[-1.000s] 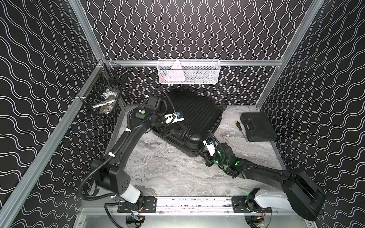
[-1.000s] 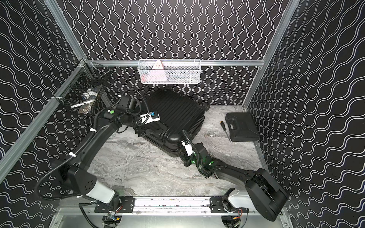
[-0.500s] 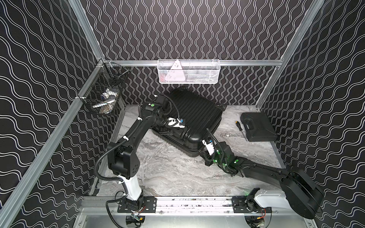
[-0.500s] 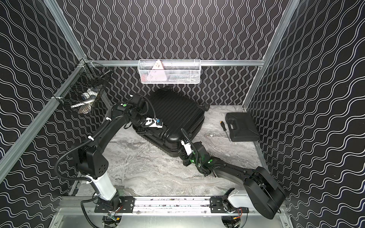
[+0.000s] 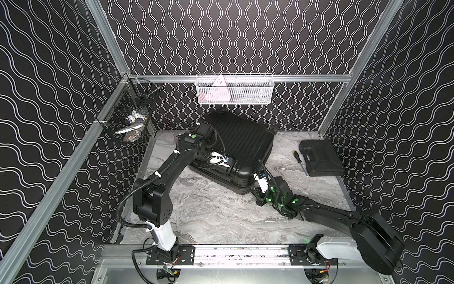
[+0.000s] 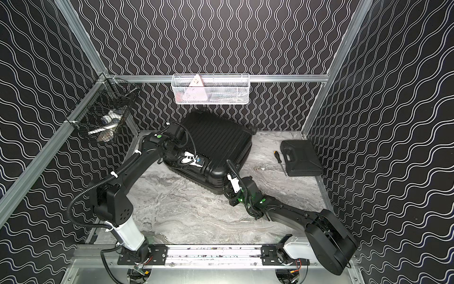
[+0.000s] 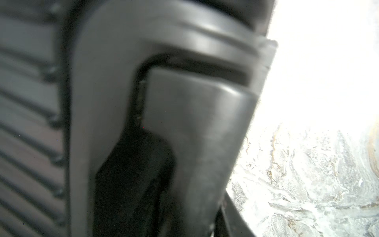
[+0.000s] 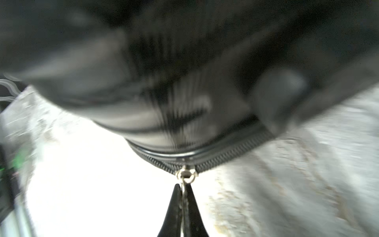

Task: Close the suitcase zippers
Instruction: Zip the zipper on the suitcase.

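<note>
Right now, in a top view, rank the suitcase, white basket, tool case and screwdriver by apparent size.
Largest to smallest:
1. suitcase
2. white basket
3. tool case
4. screwdriver
The basket hangs higher, so nearness may inflate it.

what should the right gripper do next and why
Probably draw the pull along the track round the suitcase corner. The right gripper is shut on the pull there, low by the table. Which side is unzipped is too blurred to tell.
</note>
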Controlling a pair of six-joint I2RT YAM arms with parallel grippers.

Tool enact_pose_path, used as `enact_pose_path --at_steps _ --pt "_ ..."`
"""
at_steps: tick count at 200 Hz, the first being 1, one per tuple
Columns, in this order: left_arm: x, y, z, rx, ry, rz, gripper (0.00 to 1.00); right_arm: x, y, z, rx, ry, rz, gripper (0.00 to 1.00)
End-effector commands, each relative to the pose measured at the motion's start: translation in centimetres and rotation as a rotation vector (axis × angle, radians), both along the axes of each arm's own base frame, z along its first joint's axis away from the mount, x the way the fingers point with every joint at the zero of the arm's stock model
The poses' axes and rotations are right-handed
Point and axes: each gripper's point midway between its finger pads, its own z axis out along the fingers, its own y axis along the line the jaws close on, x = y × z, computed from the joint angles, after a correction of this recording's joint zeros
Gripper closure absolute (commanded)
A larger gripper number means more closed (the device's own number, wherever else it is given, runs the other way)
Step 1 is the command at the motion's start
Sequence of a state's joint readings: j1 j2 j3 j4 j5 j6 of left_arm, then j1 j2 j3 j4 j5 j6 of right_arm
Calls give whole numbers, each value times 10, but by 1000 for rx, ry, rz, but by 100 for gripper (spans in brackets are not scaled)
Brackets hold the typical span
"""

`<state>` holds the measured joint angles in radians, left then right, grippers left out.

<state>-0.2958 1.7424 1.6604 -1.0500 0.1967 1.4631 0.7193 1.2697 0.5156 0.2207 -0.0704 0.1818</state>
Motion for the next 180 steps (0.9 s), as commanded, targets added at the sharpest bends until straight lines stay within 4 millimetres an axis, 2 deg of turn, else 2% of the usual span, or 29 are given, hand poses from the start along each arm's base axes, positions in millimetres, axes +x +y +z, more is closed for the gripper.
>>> enact_pose_path --at_steps 1,38,78,112,156,180 --pt "-6 10 5 -14 44 187 72 -15 -2 -9 -36 36 55 100" --pt "-34 0 23 -62 89 263 74 -17 -6 -9 -60 28 58 100" --pt "-49 -2 18 -43 88 354 76 -23 -5 -10 -57 29 90 100" --pt "-42 -6 19 -51 42 431 78 -36 1 -3 -8 23 157 100" --pt "-28 -14 30 -71 -5 495 79 -46 8 0 18 28 217 100" --pt "-31 -24 27 -66 9 506 79 -47 15 -1 27 42 238 100"
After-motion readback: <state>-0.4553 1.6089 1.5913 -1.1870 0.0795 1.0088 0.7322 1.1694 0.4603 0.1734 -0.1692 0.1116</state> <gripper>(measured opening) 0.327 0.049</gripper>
